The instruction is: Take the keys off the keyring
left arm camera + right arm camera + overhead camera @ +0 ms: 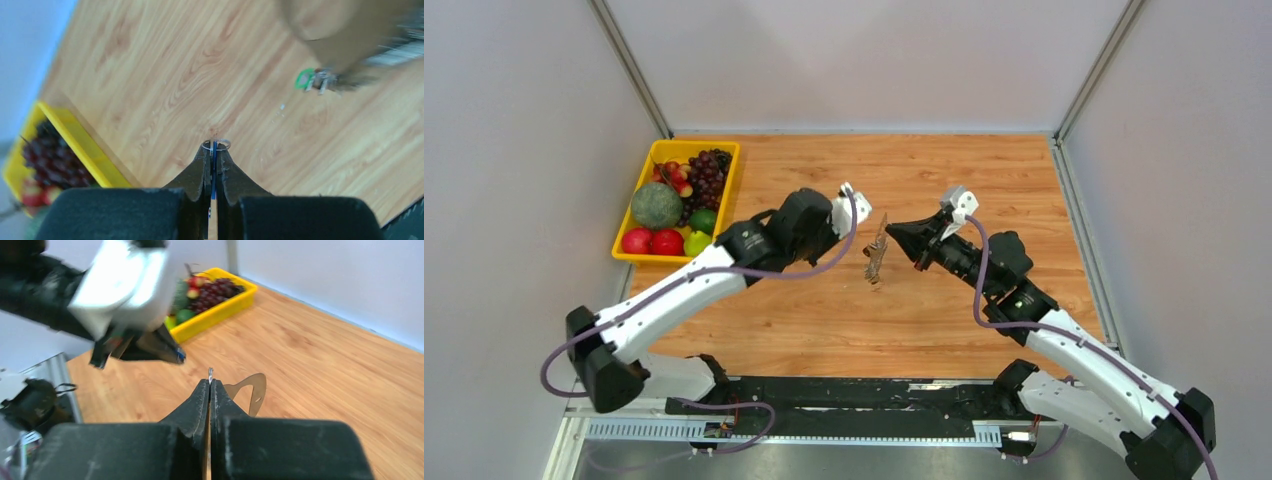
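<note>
The left jaws, almost closed, pinch a blue key [214, 159] above the middle of the table [984, 180]. The right jaws, fully shut, clamp the keyring [210, 373] – the other keys [316, 80] dangle apart from the blue one.

No text, label, brand mark, number or sign could be read in any of the three views. Keys [875, 268] were too small and blurred for any stamping to be made out. Yellow tray [686, 148] and tabletop [984, 180] showed no legible marking.
</note>
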You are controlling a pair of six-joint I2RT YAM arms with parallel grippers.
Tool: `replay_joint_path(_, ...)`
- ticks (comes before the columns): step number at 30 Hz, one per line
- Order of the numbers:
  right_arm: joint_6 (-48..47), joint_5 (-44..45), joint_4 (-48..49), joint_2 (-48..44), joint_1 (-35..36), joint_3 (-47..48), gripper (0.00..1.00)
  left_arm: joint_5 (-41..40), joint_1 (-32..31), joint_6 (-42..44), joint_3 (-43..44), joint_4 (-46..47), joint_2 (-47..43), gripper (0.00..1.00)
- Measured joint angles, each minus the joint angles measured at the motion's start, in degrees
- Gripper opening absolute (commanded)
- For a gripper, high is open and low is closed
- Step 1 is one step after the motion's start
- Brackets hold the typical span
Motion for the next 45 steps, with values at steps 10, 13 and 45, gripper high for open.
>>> replay_joint_path(10,-2.4,17.5,-9.2,-10.1,-0.1,-3.0,0.00,10.7,20.9,-25.6,9.0,2.0,24.5,0.19)
replay_joint_path(13,-2.9,19.6,-11.1,-10.6,-0.1,-3.0,0.00,14.9,25.8,-29.2,9.0,5.0,29.2,0.38)
replay_joint_path(45,-2.4,7.9,-19.5,-4.1,-0.1,4.0,0.00,34.5,9.0,-9.7,-22.7,35.1,-8.4,0.99)
